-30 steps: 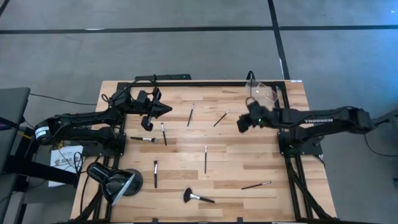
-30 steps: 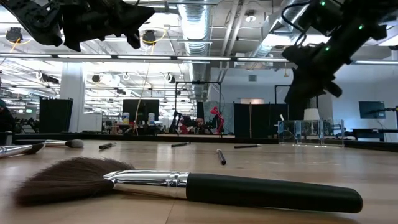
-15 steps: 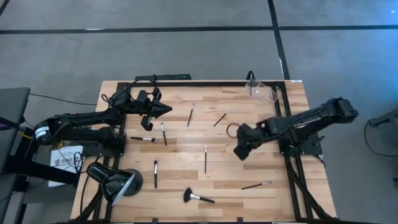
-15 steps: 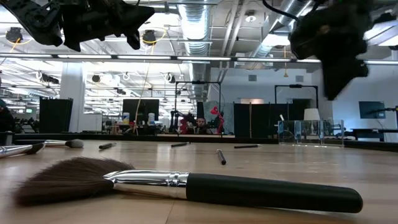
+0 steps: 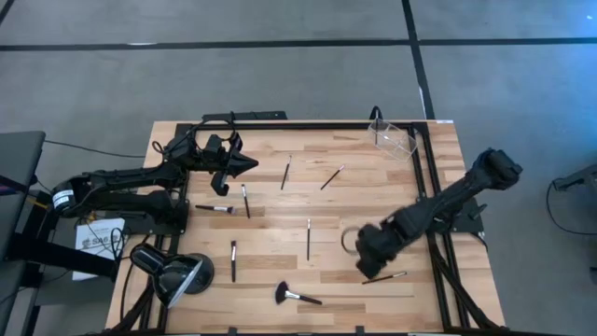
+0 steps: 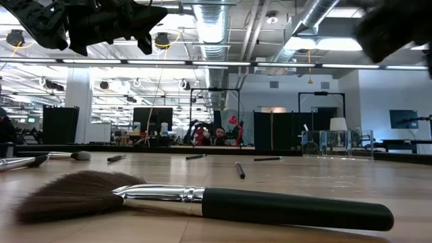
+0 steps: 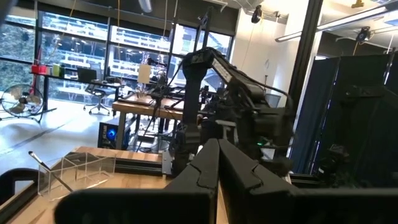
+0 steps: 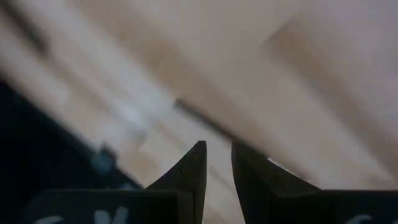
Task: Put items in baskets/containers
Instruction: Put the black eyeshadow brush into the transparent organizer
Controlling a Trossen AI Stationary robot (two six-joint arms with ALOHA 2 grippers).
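Eight brushes (image 5: pixel 308 239) are counted on the table (image 5: pixel 280 215); one clear holder (image 5: pixel 395 138) sits at 1 o'clock. The left gripper (image 5: pixel 250 164) is closed, empty; the right gripper (image 5: pixel 366 271) is slightly parted, empty.

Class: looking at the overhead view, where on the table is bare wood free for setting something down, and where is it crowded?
Free: the back strip between the left end effector and the clear holder, and the wood between the upright brush and the right end effector. Crowded: the left-centre, where brushes cluster, and the front-left corner by the lamp and the fan brush.
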